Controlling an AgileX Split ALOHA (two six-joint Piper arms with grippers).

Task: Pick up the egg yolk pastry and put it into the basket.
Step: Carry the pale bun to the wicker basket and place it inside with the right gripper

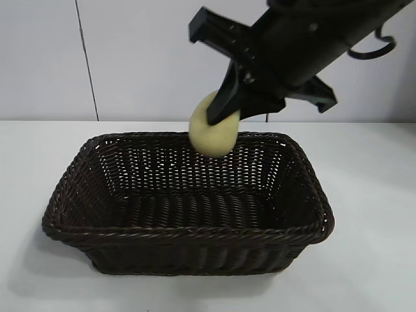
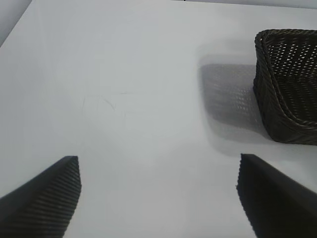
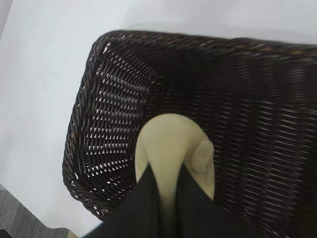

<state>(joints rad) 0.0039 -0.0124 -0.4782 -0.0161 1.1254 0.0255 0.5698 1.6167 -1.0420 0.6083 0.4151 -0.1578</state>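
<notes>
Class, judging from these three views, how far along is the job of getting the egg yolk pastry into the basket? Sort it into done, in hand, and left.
Done: the egg yolk pastry is off the table, pinched in the right hand. In hand: that hand holds it above the basket, near the far rim; the right wrist view shows the basket's inside beneath it. Left: lowering and letting go. The left hand sits open over bare table beside the basket.

Right arm reaches in from the upper right of the exterior view, wrist angled down toward the worktop's far edge. Right gripper [image 1: 221, 120] points downward, fingers [image 3: 143, 203] closed tight — clamped on the egg yolk pastry [image 1: 211, 133], held in the air. Left gripper [image 2: 158, 198] hangs high over the worktop, fingers spread wide — holding nothing.
</notes>
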